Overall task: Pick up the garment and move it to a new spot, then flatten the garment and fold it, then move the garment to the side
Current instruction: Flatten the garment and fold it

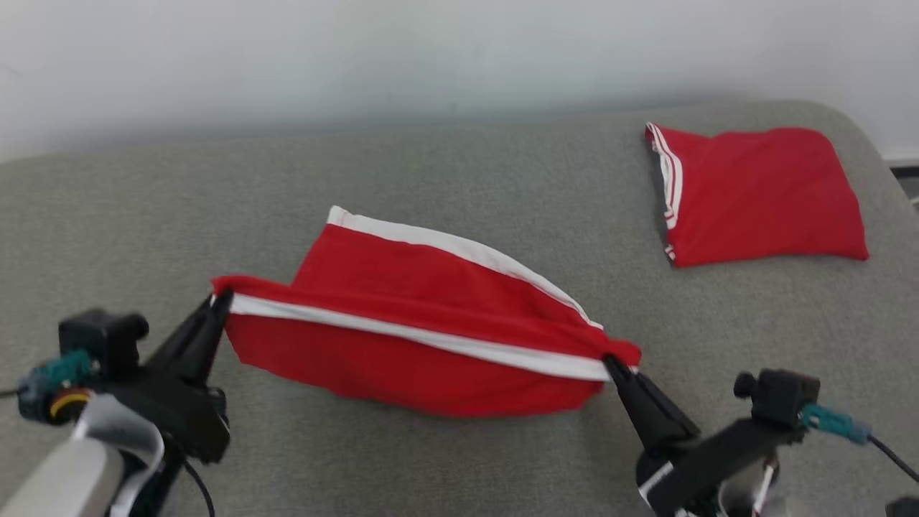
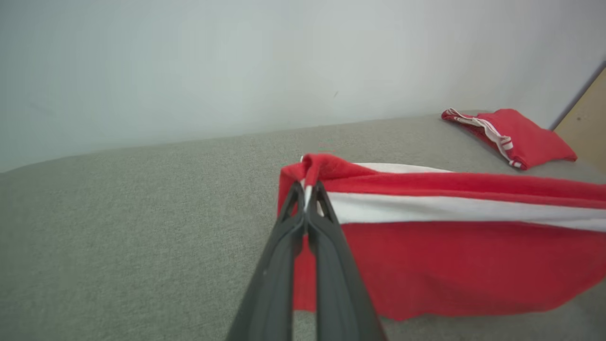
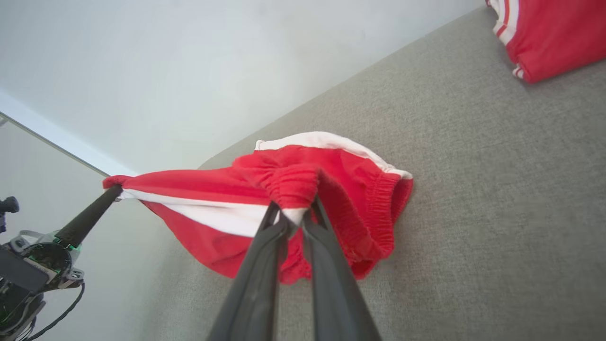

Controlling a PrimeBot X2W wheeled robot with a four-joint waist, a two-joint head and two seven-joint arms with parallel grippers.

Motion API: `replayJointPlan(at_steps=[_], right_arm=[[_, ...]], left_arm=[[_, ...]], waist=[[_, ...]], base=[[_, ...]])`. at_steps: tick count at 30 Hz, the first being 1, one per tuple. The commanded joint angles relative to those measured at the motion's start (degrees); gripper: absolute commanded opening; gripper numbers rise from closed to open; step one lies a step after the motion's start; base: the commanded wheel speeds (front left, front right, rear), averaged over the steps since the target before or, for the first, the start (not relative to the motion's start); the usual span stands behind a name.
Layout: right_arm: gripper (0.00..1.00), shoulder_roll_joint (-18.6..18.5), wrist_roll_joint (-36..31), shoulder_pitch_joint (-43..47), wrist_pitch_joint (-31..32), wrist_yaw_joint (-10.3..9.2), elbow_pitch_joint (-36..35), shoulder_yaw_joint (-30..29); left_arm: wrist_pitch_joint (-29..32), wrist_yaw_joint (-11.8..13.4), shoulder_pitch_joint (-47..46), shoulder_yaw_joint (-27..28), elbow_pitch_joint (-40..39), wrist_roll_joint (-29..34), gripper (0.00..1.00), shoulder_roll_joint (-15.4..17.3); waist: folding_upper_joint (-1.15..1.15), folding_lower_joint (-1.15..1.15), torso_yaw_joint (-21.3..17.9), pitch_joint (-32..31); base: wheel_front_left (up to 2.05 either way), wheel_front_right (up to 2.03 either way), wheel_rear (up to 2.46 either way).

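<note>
Grey woven fabric covers the worktop, and we start at its near edge, where both arms come in from below.

Nearest to us on the left, the left hand points up and to the right. Its two dark fingers are pressed tight together on one end of the red shorts. In the left wrist view that hand pinches a bunched red corner just above the white stripe.

On the right, the right hand points up and to the left. It is clamped on the other end of the same edge. In the right wrist view its fingers grip a gathered fold of red cloth and a bit of white, with only a narrow gap between them. A teal plug and a dark cable hang from that wrist.

Between the two hands the shorts are stretched out, with the gripped edge lifted. The red panel below the stripe hangs down towards the fabric. The far part, edged with a second white band, lies on the worktop near its middle. An elastic, gathered waistband shows at the right-hand end.

Further back, at the far right corner and well apart from the shorts, a folded red garment with red-and-white striped trim lies flat.

Behind everything stands a plain pale wall.
</note>
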Motion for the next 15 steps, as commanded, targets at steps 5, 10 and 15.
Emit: replayJointPlan(at_steps=[5,10,15], right_arm=[[0.00,4.50,2.83,-7.11,-0.11,-0.05,5.55,-1.05],[0.00,6.67,3.94,-11.96,-0.92,-0.04,10.70,-0.06],[0.00,7.89,5.27,-15.28,-2.25,-0.04,13.88,1.12]], left_arm=[[5.88,-3.40,-9.51,-1.15,5.48,0.20,0.00,2.04],[9.07,-6.57,-17.57,-3.15,13.21,1.34,0.00,1.23],[10.17,-8.40,-22.75,-3.96,20.39,1.75,0.00,0.48]], waist=[[-0.01,-0.01,-6.44,7.39],[-0.01,-0.01,-8.45,9.95],[-0.01,-0.01,-9.97,11.05]], base=[[0.00,0.00,0.00],[0.00,0.00,0.00],[0.00,0.00,0.00]])
